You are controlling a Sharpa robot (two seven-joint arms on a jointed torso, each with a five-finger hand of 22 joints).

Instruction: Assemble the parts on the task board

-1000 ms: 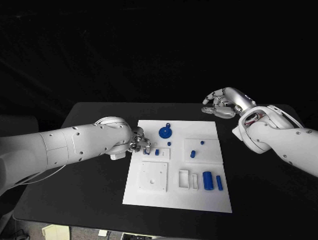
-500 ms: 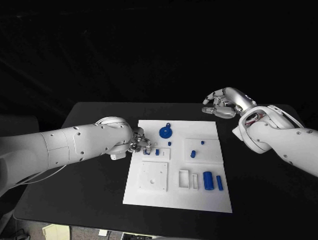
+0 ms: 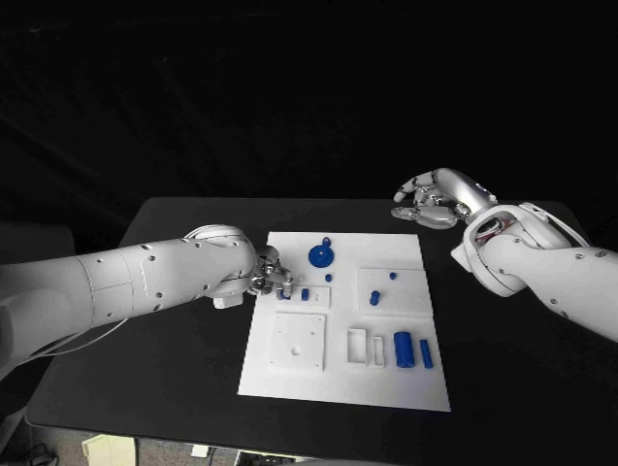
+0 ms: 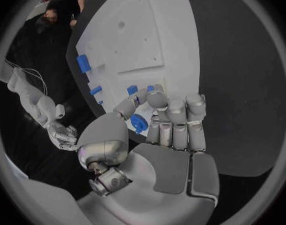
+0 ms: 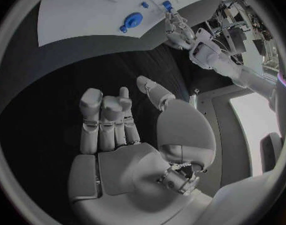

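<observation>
The robot's left silver hand sat at the left edge of the flat white rectangular task board, fingers curled onto a small blue part there. More small blue plastic pieces lay across the board. The right silver hand hovered off the far right corner, fingers curled in on nothing.

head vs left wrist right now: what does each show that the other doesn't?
Head: the whole board, all corners, and the back of the left robot hand. Left wrist: that hand's palm side, with a blue part between thumb and fingers; whether it is held is unclear. Both: board, left robot hand, right robot hand, big cylinder.
</observation>
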